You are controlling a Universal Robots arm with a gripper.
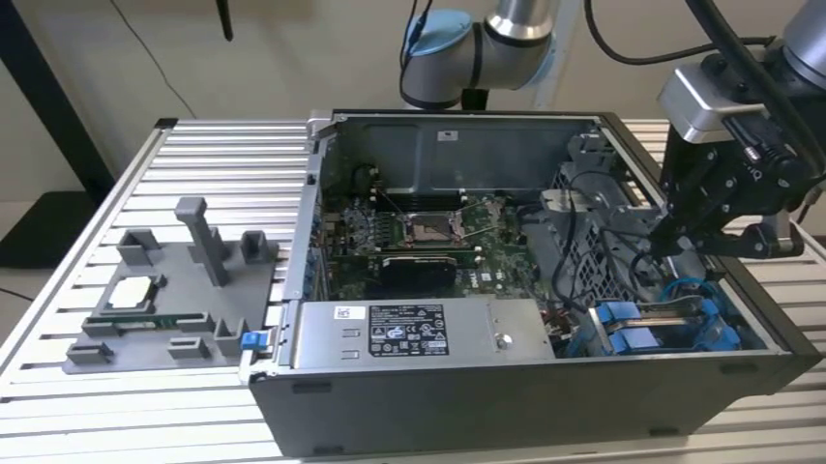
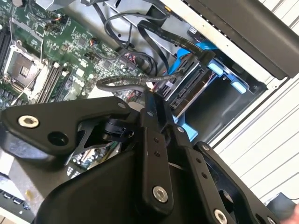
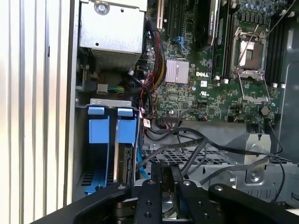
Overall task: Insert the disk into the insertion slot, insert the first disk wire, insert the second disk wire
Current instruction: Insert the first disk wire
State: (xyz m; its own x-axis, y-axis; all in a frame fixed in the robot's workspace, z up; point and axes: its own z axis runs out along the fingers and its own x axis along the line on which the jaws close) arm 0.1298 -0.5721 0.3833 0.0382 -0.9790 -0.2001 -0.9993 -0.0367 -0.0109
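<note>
Disk [image 2: 189, 88] sits in the insertion slot [image 1: 645, 333] by the case's [image 1: 516, 406] corner, my tool [image 2: 149, 95] pinched narrow on the disk wire [image 2: 126, 81], which I'd keep square to the disk and press gently.

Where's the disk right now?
The disk sits on edge in the blue-railed slot at the exterior view's lower right, beside the power-supply box; the first wrist view shows it near the gripper.

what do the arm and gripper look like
The arm has silver-grey tube sections and grey joints with light blue caps; black cables run alongside. A pale grey box sits at the wrist. The gripper is matt black, built of flat linkage bars with silver bolt heads.
</note>
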